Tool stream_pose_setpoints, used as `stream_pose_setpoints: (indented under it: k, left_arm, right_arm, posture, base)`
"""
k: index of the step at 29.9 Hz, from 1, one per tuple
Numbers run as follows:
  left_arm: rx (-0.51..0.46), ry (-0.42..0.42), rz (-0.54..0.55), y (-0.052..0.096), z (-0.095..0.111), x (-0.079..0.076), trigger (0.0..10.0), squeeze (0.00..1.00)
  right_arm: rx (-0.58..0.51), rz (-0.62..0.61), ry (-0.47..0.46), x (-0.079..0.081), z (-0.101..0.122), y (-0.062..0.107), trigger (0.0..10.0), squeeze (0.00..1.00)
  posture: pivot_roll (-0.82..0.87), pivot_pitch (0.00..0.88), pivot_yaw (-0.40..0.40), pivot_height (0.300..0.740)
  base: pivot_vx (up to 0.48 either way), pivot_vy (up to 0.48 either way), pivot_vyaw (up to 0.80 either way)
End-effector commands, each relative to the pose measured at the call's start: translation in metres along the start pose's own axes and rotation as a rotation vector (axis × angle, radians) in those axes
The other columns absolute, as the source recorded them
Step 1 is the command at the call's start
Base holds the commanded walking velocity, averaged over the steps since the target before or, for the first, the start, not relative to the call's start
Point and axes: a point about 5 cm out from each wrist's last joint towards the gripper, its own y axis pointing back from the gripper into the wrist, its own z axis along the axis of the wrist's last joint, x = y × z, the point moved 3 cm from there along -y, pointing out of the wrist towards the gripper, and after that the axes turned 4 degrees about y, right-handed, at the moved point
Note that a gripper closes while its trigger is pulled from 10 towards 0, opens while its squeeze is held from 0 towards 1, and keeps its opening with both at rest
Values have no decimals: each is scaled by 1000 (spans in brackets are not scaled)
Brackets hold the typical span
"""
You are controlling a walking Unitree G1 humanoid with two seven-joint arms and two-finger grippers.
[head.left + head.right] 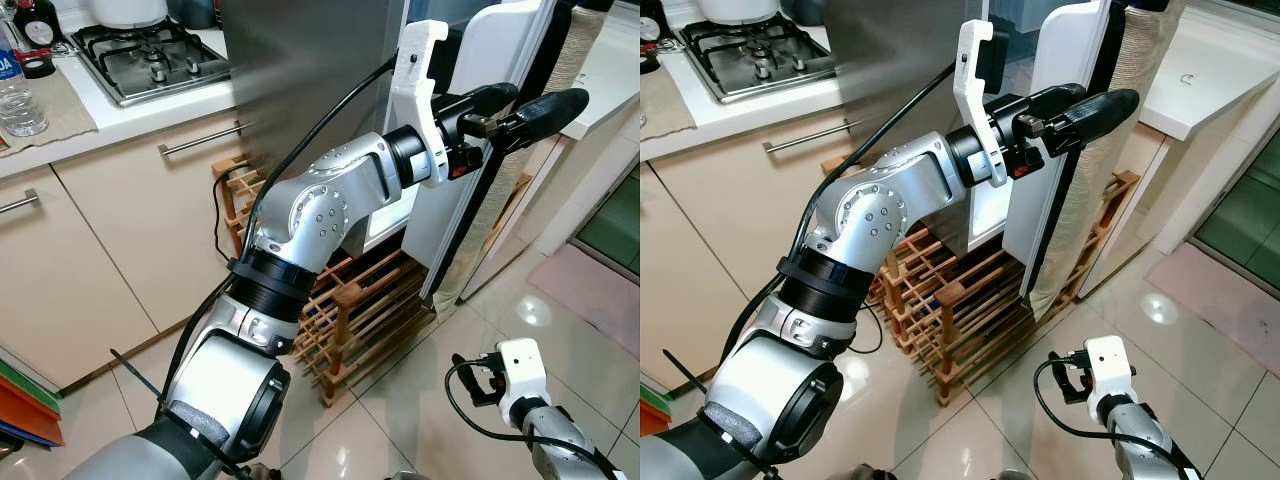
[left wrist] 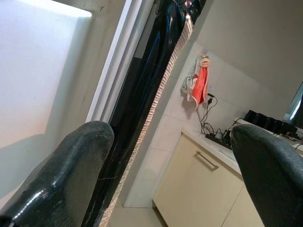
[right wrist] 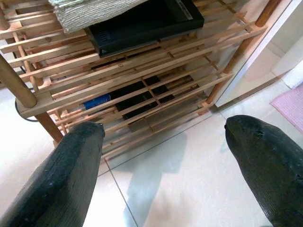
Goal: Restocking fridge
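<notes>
The fridge has a steel body (image 1: 300, 70), and its white door (image 1: 480, 170) stands ajar. My left arm reaches up and forward to the door's outer edge. My left gripper (image 1: 525, 105) is open there, one finger on each side of the edge, touching or just off it. In the left wrist view its fingertips (image 2: 80, 156) are spread wide in front of the door's white face and dark seal (image 2: 142, 94). My right gripper (image 3: 163, 127) hangs low and open over the floor tiles, holding nothing.
A wooden slatted rack (image 1: 350, 310) stands at the foot of the fridge with dark items on it. A woven beige strip (image 1: 1110, 160) hangs along the door. Cabinets, a gas hob (image 1: 150, 55) and a water bottle (image 1: 15, 90) are at left. A white counter (image 1: 610, 70) and pink mat (image 1: 590, 290) are at right.
</notes>
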Motion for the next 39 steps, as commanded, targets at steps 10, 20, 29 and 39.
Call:
stream_pose_setpoints:
  k: [10, 20, 29, 39]
  left_arm:
    - [-33, 98, -255, -49, -9, -74, 10000, 0]
    - [-33, 98, -255, -49, -9, -74, 10000, 0]
    - [-33, 98, -255, -49, -9, -74, 10000, 0]
    - [-33, 98, -255, -49, -9, -74, 10000, 0]
  right_arm:
    - [5, 6, 11, -3, 0, 0, 10000, 0]
    - [5, 6, 11, -3, 0, 0, 10000, 0]
    - [5, 6, 11, -3, 0, 0, 10000, 0]
    - [5, 6, 11, -3, 0, 0, 10000, 0]
  posture:
    - [-150, 0, 14, 730]
    - [-150, 0, 14, 730]
    - [-150, 0, 14, 730]
    - [-150, 0, 14, 730]
  base:
    - [0, 0, 0]
    - [0, 0, 0]
    - [0, 0, 0]
    - [0, 0, 0]
